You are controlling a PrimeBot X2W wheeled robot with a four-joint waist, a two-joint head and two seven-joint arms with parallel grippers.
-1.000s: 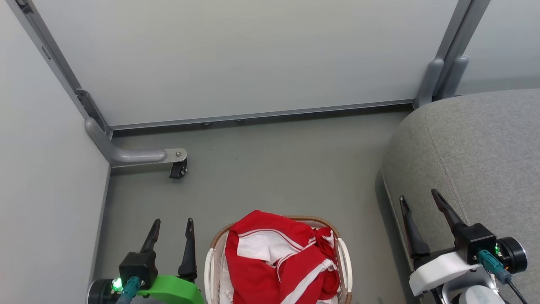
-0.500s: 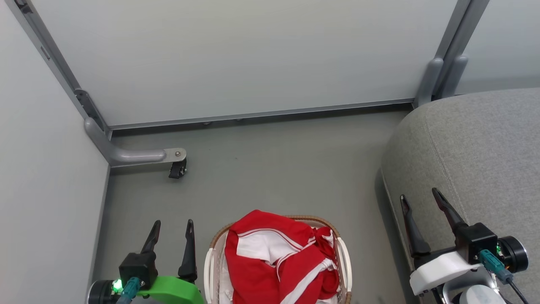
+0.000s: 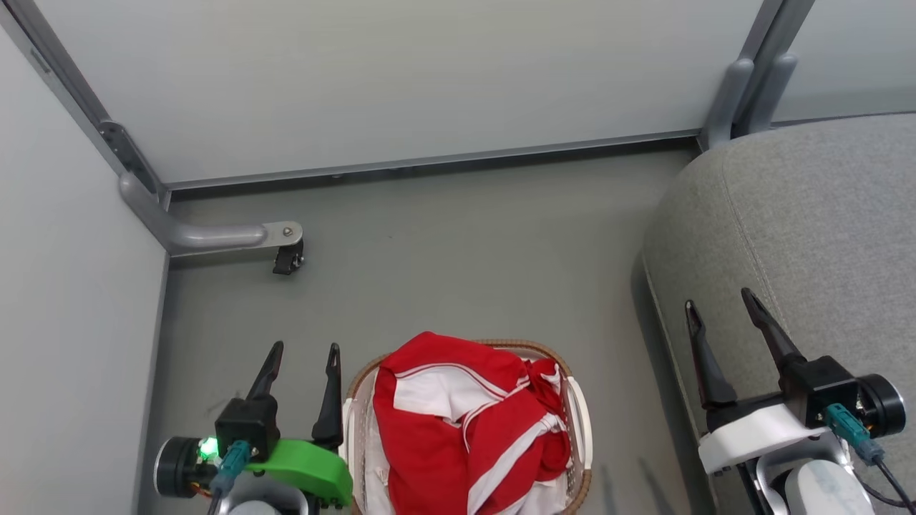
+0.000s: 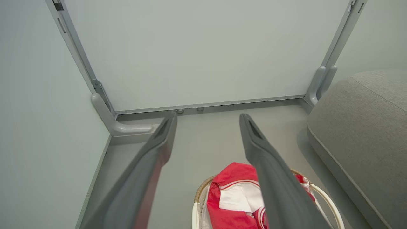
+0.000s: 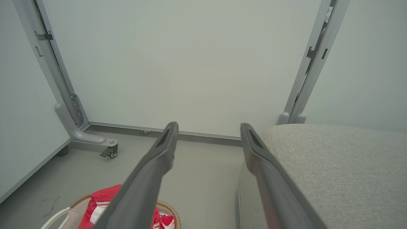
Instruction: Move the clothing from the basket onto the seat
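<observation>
Pickup seems pending: left end effector [image 3: 305, 346] and right end effector [image 3: 719, 298] gape wide, empty, so dip into the oval white brown-rimmed basket [image 3: 501, 345], pinch red striped clothing [image 3: 458, 429].

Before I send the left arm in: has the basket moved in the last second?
No. The whole head view has shifted, so the camera moved; the basket keeps its spacing from the caster and the seat.

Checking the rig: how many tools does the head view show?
2: left tool beside the basket's left rim, right tool over the seat's edge; none seems hidden.
</observation>
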